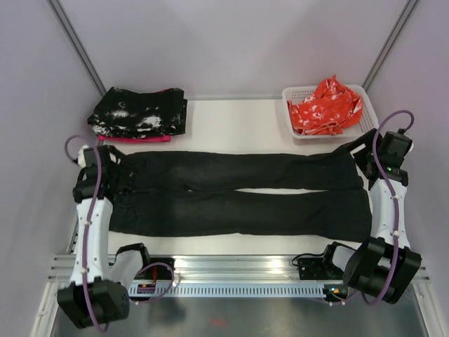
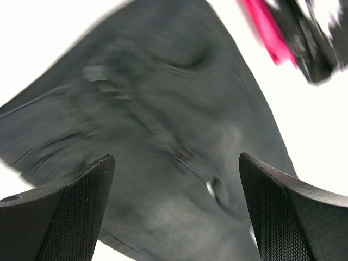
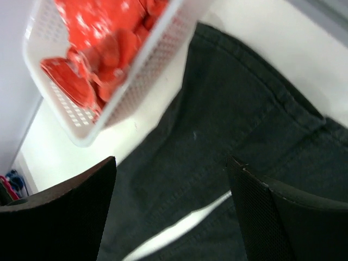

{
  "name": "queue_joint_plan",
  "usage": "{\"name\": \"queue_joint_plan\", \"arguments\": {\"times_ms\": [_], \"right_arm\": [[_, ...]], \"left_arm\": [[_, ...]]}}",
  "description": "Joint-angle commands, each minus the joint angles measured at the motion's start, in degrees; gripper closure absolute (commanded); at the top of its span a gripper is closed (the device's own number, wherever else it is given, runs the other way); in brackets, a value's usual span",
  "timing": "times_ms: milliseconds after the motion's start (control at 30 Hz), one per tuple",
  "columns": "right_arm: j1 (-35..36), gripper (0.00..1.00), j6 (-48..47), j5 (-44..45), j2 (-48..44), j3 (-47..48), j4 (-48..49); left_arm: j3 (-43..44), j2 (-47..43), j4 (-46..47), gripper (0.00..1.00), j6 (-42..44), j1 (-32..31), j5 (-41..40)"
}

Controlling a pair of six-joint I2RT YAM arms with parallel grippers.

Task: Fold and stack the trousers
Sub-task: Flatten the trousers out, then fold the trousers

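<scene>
trousers (image 1: pixel 238 193) lay flat across the bench (image 1: pixel 231 119), waist by its left edge
left tool (image 2: pixel 174 163) and right tool (image 3: pixel 171 163) both hung wide open, holding nothing, over the ends; a shallow pinch might catch one layer only and skew the fold.

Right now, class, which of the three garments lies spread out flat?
The plain black trousers, stretched across the table; the white-speckled cloth sits folded, the orange-red cloth bunched in a basket.
</scene>
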Motion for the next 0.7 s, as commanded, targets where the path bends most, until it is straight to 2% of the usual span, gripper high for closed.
{"name": "queue_joint_plan", "arguments": {"times_ms": [0, 133, 233, 333, 433, 667], "right_arm": [[-0.05, 0.12, -0.08, -2.20, -2.36, -2.91, -5.51], [0.65, 0.12, 1.76, -3.43, -2.81, -4.50, -6.30], [1.00, 0.12, 2.64, -5.19, -2.37, -5.03, -5.86], [1.27, 0.12, 2.74, -4.66, -1.32, -4.94, -5.77], [1.27, 0.12, 3.53, -4.84, -0.35, -5.38, -4.98], [1.27, 0.12, 6.50, -0.54, -1.13, -7.13, -8.57]], "left_arm": [[-3.26, -7.62, -11.74, 0.00, -15.59, 3.22, -14.02], [-8.35, -9.76, -13.77, 0.01, -22.56, 7.61, -16.86], [-10.82, -5.64, -13.86, 0.01, -24.07, 13.32, -15.73], [-12.75, -1.24, -13.07, 0.01, -21.88, 19.81, -11.17], [-15.30, 0.97, -9.57, 0.02, -17.58, 23.26, -9.23], [-23.03, -7.56, -4.36, 0.10, -16.58, 23.80, -10.36]]}}
